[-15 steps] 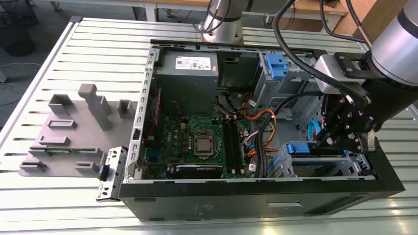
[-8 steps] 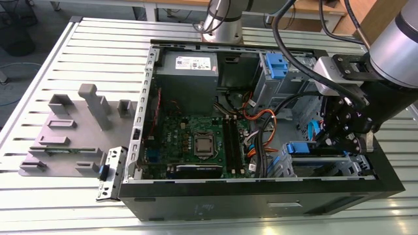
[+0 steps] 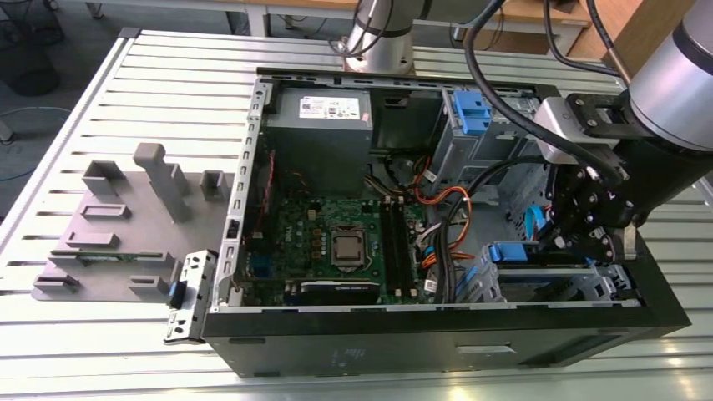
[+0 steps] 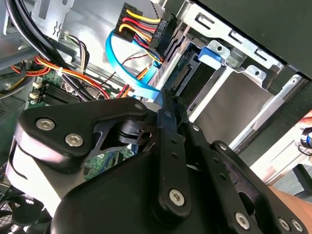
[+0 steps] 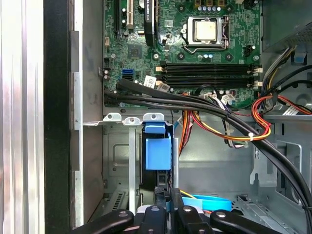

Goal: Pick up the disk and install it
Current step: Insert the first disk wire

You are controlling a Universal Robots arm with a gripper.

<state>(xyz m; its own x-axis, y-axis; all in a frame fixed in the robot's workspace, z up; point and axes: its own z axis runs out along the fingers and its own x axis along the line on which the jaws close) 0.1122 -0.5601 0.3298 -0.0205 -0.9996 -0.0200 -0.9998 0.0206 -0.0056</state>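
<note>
Although the disk [image 5: 158, 152] was seen standing on edge inside the grey drive bay [image 5: 131, 161] of the open computer case [image 3: 446, 351], full seating could not be confirmed. The gripper [image 5: 169, 195] was held just beside the disk's blue carrier, its fingers drawn together with nothing visibly caught between them. A skewed push was judged likely to jam the carrier against the bay's rails. The blue data cable [image 4: 127, 68] was looped close to the fingertips and could be snagged or pinched against the disk's connector. The black cable bundle [image 5: 195, 105], laid across the motherboard [image 5: 195, 53] nearby, could likewise be dragged.
</note>
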